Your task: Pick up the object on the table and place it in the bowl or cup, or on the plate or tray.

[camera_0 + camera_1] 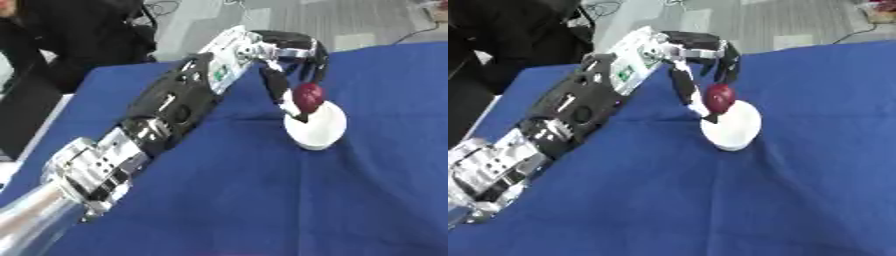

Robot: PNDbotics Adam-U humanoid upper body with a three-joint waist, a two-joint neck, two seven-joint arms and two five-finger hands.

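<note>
A dark red, rounded object (308, 96) is held just above a small white bowl (322, 131) on the blue tablecloth, right of centre. My left arm reaches in from the lower left, and my left hand (293, 47) arches over the bowl. Its fingers curl down behind the red object and its thumb (282, 92) lies against the object's left side, so the hand is shut on it. The object hides part of the bowl's rim. My right hand shows in neither view.
The blue cloth (262, 200) covers the table, whose far edge runs from upper left to upper right. A person in black (79, 30) sits beyond the far left corner. A dark flat thing (22, 115) stands off the table's left edge.
</note>
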